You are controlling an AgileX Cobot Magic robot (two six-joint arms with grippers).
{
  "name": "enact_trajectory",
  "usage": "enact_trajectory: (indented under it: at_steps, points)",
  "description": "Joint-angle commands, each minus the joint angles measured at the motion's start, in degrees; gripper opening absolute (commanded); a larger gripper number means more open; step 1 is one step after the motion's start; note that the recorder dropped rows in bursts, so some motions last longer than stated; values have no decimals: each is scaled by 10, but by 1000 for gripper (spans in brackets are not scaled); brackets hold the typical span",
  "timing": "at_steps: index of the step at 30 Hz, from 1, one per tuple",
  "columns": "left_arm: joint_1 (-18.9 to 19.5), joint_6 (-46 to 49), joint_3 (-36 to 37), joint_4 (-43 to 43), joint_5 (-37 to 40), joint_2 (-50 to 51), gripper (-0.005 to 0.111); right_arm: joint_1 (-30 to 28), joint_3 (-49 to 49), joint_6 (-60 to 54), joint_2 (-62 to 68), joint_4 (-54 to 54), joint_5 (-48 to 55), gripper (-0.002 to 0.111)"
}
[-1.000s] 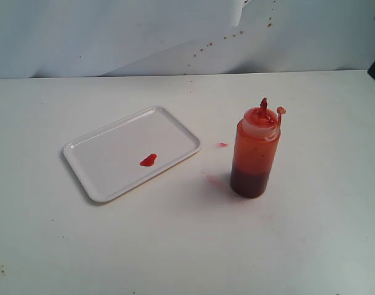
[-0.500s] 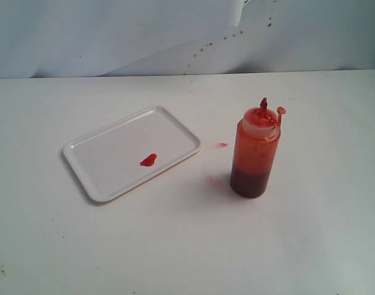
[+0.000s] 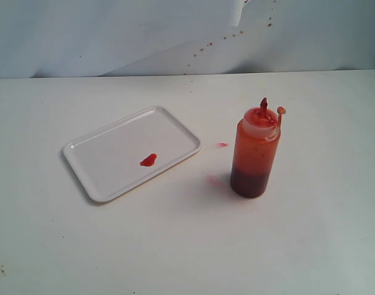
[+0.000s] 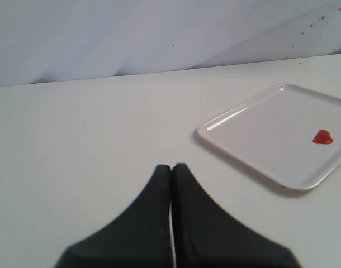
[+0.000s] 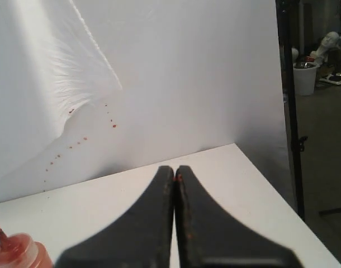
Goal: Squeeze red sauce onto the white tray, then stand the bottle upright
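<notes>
The white tray (image 3: pixel 117 160) lies flat on the table left of centre, with a small blob of red sauce (image 3: pixel 148 160) near its middle. The orange-red bottle (image 3: pixel 255 153) stands upright to the tray's right, nozzle up, dark sauce settled at its bottom. No arm shows in the exterior view. In the left wrist view my left gripper (image 4: pixel 171 166) is shut and empty, with the tray (image 4: pixel 254 128) and its sauce blob (image 4: pixel 322 137) off to one side. My right gripper (image 5: pixel 175 168) is shut too, empty, and the bottle's cap (image 5: pixel 14 252) shows at the frame's corner.
Two small red sauce smears lie on the table between tray and bottle, one (image 3: pixel 222 145) farther back and one (image 3: pixel 213 180) by the bottle's base. Red specks dot the white backdrop (image 3: pixel 206 46). The table's right edge (image 5: pixel 271 190) drops off beside the right gripper.
The dark arm part at the exterior view's right edge one second ago has gone out of frame. Tray, sauce and bottle have not moved.
</notes>
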Motion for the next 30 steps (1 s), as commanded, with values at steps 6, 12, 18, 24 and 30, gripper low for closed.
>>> enact_trajectory:
  at_steps: [6, 12, 18, 24, 30]
  points:
    - [0, 4, 4, 0, -6, -2, 0, 0, 23, -29, -8, 38, -29, 0]
    - [0, 4, 4, 0, -6, -2, 0, 0, 108, -132, -60, 122, -152, 0]
    - [0, 4, 4, 0, -6, -2, 0, 0, 152, -243, -107, 150, -193, 0]
    - [0, 4, 4, 0, -6, -2, 0, 0, 177, -365, -120, 214, -204, 0]
    - [0, 4, 4, 0, -6, -2, 0, 0, 184, -361, -120, 208, -194, 0]
